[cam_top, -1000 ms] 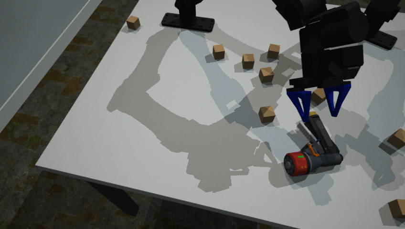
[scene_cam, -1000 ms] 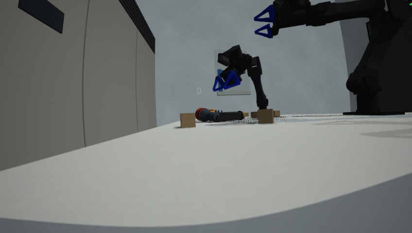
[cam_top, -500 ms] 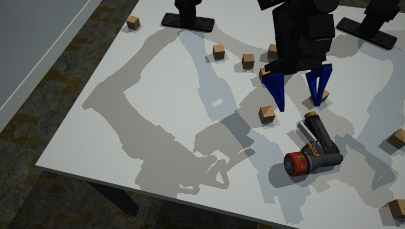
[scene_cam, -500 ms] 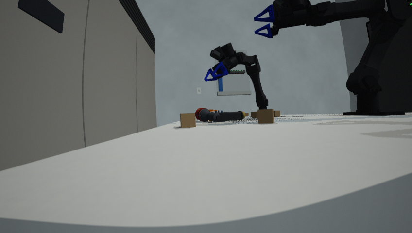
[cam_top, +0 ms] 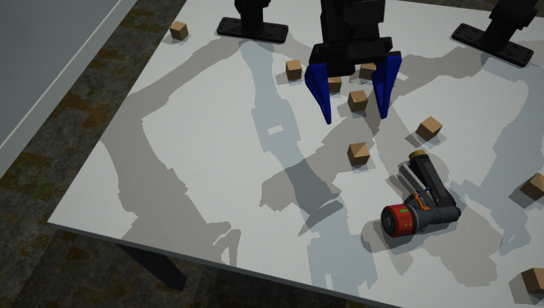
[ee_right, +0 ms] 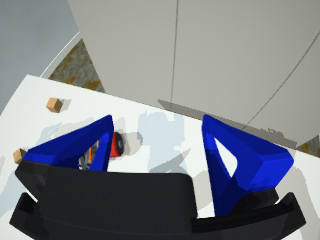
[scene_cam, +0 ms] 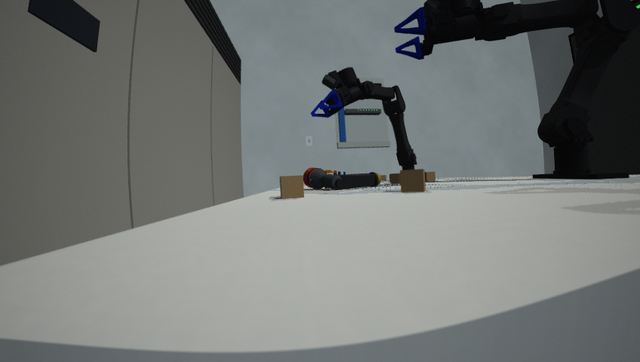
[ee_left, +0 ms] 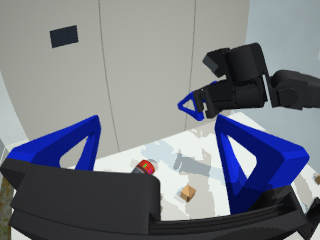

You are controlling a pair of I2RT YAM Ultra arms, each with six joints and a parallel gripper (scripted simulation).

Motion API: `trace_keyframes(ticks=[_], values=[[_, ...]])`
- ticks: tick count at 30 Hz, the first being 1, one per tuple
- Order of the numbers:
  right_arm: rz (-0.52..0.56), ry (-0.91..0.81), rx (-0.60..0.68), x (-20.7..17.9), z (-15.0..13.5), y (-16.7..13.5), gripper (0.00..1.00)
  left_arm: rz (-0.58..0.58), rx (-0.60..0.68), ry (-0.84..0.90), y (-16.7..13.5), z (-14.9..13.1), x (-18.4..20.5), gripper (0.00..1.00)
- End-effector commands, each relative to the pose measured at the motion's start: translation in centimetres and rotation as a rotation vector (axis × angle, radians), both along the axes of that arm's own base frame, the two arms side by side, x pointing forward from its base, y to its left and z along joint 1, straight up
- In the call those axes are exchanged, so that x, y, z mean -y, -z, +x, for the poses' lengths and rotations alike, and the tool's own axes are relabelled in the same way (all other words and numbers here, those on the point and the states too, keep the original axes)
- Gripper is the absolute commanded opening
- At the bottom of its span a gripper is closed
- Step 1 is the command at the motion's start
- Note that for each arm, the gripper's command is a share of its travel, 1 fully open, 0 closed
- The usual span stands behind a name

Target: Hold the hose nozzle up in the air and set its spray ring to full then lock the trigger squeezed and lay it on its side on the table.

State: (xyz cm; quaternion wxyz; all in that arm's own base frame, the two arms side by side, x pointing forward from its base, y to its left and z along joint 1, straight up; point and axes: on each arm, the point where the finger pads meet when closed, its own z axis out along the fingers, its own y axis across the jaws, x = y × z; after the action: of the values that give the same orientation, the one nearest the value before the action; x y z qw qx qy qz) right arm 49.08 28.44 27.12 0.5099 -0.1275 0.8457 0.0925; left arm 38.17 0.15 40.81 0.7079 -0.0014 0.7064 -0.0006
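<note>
Top view: a hose nozzle [cam_top: 435,216] [scene_cam: 355,180] [ee_left: 146,167] [ee_right: 118,144] (red-ringed, orange-levered) lies sideways on the surface [cam_top: 213,152] [scene_cam: 314,268] [ee_left: 172,202] [ee_right: 142,162]. Right claw [cam_top: 356,120] [scene_cam: 315,113] [ee_left: 186,106] [ee_right: 157,116] and left claw [scene_cam: 395,40] [ee_left: 157,121] hang apart from it, both released, empty.

- Looks like a robotics lab or workshop; which of the two, I cannot tell.
- Black robot arms [cam_top: 351,22] [scene_cam: 525,18] [ee_left: 245,65] stand bolted-looking on a plain white surface [cam_top: 213,133] [scene_cam: 269,268] [ee_right: 30,100].
- Tall beige panelling [scene_cam: 170,134] [ee_left: 145,65] [ee_right: 210,50] has vertical seams, a dark rectangular plate [scene_cam: 67,22] [ee_left: 64,36] and dark slats [scene_cam: 220,35] along its top.
- On the mottled grey wall [scene_cam: 287,67] [ee_left: 280,40]: a small pale plate [scene_cam: 309,140], and a dark bar [scene_cam: 362,111] with green lights by a pale frame [scene_cam: 364,145].
- Grey floor [cam_top: 22,228] [ee_right: 80,65], blotched rusty brown and green, suggests an industrial room.
</note>
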Motion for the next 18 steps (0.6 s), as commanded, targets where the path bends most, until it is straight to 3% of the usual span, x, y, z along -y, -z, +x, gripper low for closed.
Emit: trace_keyframes(ticks=[1,18], values=[[0.034,0.016,0.066,2.6,0.2,-2.9,0.76,0.004,0.057,0.003,-2.5,-1.0,0.2,1.0],[0.078,0.104,0.2,12.0,-1.2,-8.2,0.76,0.004,0.057,0.003,-2.5,-1.0,0.2,1.0]])
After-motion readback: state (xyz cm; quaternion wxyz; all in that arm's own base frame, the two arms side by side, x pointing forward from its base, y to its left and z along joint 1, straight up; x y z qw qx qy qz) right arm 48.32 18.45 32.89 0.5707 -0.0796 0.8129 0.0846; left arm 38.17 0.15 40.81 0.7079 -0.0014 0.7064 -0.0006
